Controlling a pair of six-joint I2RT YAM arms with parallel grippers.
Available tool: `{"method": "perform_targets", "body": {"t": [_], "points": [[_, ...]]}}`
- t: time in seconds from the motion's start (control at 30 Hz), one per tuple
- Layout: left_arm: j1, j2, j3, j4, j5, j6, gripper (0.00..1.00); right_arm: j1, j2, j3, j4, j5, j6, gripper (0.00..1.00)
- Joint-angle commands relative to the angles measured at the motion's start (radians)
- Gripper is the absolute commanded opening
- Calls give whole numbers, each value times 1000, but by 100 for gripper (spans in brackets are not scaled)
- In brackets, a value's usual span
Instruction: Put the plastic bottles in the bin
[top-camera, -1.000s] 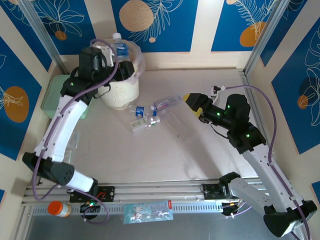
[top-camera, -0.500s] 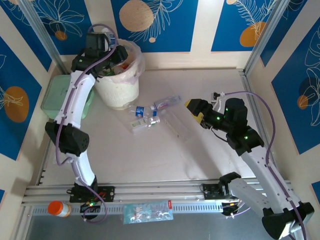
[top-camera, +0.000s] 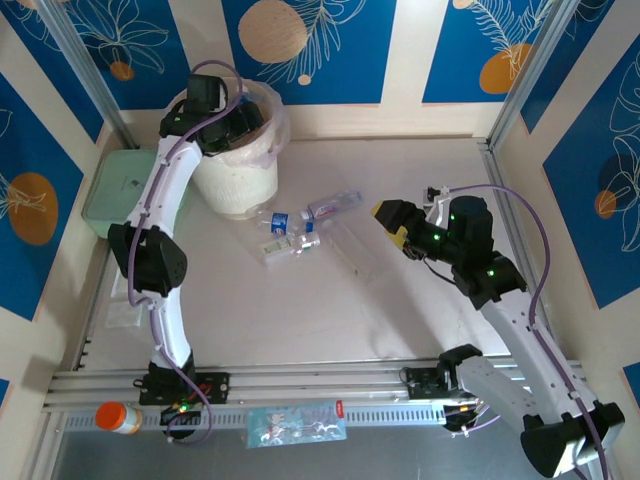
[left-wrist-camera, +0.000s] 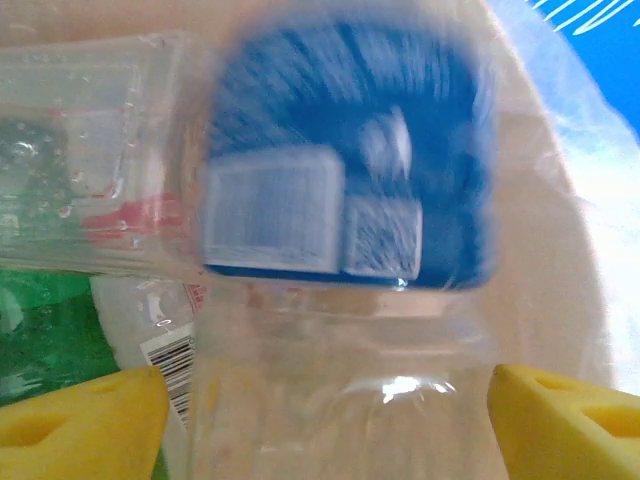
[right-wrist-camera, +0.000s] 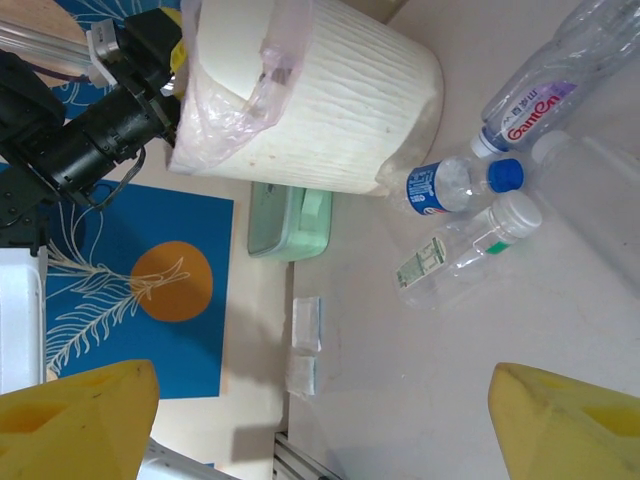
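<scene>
- The bin (top-camera: 240, 185) stands at about 11 o'clock on the surface (top-camera: 300, 310), close to the back wall. A thin bag (top-camera: 277, 125) hangs over its rim.
- The left end effector (top-camera: 232, 125) is right above the open top of the bin.
- In the left wrist view its yellow fingers (left-wrist-camera: 80, 420) stand wide apart. A clear bottle with a blue label (left-wrist-camera: 340, 200) sits between them — it looks blurry. Other bottles lie under it in the bin, one of them green (left-wrist-camera: 40, 320).
- The loose bottles (top-camera: 290, 230) lie on their sides near the middle of the surface, at about 4 o'clock from the bin and near it.
- In the right wrist view one has a blue cap (right-wrist-camera: 455, 185), one has a white cap (right-wrist-camera: 470, 245), and a longer one has red writing (right-wrist-camera: 555, 75).
- The right end effector (top-camera: 392, 222) hangs at 3 o'clock from the loose bottles, near them but not touching. Its fingers are wide apart with nothing between them.
- A flat green box (top-camera: 115, 190) lies just beside the bin, at its 9 o'clock.
- An orange-capped jar (top-camera: 118, 417) stands at 7 o'clock — down by the near edge.
</scene>
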Motion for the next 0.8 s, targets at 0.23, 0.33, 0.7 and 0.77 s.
{"method": "perform_targets", "body": {"t": [0.23, 0.33, 0.7, 0.77], "points": [[12, -27, 37, -10, -5, 26, 99, -20, 0, 22, -41, -14, -52, 86], [12, -68, 38, -10, -7, 50, 99, -20, 8, 31, -52, -15, -76, 86], [-59, -394, -197, -17, -20, 116, 99, 37, 227, 146, -252, 43, -352, 85], [-79, -471, -289, -9, 22, 104, 100, 108, 290, 201, -328, 134, -459, 85]]}}
